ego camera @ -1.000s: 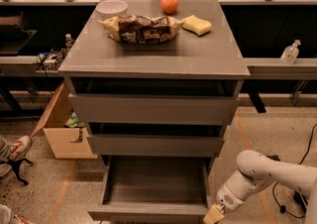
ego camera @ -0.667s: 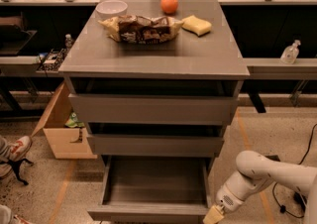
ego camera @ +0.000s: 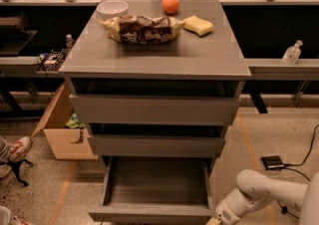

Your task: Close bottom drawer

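You are seeing one plain grey flat-fronted bottom drawer (ego camera: pixel 157 184), lowest of three, standing open, the gripper (ego camera: pixel 213 220) sitting at its right front corner, grip state impossible to tell.

Arm (ego camera: pixel 271 195): one visible, lower right corner of the view. The shell is smooth, off-white to cream and glossy, with soft highlights along its top. The segments are thick round tubes with no sharp edges.

Elbow (ego camera: pixel 250 183): a bulbous, dome-like cap, the brightest part of the shell. The section running to the right frame edge looks greyer and wider.

Wrist (ego camera: pixel 228 214): tapers slightly and carries a round, disc-shaped face with a darker ring or seam. Small dark marks on it are too small to read.

Claw (ego camera: pixel 213 221): at the bottom edge of the view, left of the wrist and mostly cut off. Only a pale yellowish tip shows.
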{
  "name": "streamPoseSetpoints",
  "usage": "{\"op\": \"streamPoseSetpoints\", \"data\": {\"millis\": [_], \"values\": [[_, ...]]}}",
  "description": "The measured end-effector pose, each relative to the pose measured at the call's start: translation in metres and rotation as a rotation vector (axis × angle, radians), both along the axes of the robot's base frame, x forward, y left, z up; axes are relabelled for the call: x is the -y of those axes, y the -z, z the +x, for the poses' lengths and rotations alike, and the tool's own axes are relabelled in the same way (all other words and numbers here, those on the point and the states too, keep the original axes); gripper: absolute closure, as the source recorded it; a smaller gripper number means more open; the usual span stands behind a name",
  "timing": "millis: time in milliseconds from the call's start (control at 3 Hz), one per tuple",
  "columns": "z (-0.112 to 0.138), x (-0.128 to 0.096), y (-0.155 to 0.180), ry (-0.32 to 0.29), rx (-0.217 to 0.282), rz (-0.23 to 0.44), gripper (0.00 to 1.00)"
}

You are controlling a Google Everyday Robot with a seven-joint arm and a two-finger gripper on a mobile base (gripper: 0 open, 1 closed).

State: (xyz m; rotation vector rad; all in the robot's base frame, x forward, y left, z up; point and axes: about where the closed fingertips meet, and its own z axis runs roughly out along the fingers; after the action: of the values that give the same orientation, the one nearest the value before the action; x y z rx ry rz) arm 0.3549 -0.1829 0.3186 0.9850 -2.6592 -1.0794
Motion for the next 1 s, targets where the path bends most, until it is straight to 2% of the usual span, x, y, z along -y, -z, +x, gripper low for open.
{"op": "streamPoseSetpoints", "data": {"millis": [333, 667, 1000], "values": [[0.000, -0.004, 0.043, 0.037, 0.028, 0.058, 1.00], [0.008, -0.012, 0.074, 0.054, 0.061, 0.086, 1.00], [0.018, -0.031, 0.106, 0.058, 0.087, 0.123, 1.00]]}}
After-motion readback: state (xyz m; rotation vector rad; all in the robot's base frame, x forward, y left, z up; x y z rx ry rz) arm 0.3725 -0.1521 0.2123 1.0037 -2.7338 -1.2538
